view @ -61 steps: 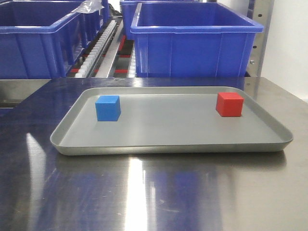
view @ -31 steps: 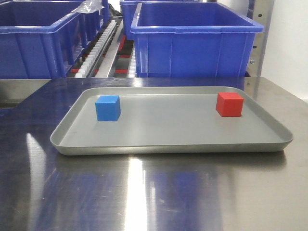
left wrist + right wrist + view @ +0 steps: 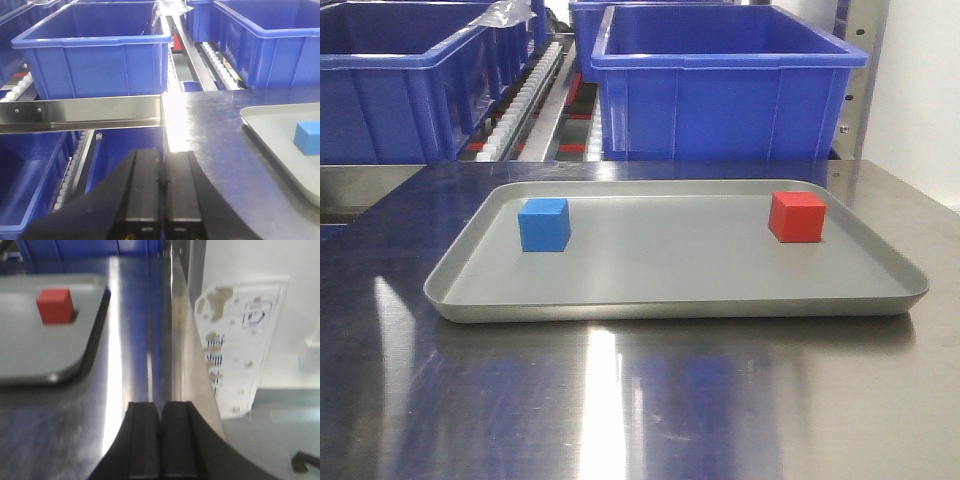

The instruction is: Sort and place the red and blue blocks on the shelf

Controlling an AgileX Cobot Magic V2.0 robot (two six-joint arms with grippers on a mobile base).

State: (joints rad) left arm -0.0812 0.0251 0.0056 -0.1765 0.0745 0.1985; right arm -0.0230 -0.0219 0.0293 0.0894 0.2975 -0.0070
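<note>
The blue block (image 3: 544,225) sits at the left of the grey tray (image 3: 670,300), and the red block (image 3: 796,217) at its right. The blue block also shows in the left wrist view (image 3: 307,138), the red block in the right wrist view (image 3: 55,305). The shelf's brushed front rail (image 3: 80,112) with two small screws lies ahead of my left gripper (image 3: 164,155), which is shut and empty at the table's left edge. My right gripper (image 3: 160,407) is shut and empty over the table's right edge. Neither gripper shows in the front view.
Big blue bins (image 3: 720,85) stand on the shelf behind the table, with white roller tracks (image 3: 525,95) between them. More blue bins (image 3: 95,50) fill the left wrist view. A white wall with a worn label (image 3: 240,340) is beyond the table's right edge.
</note>
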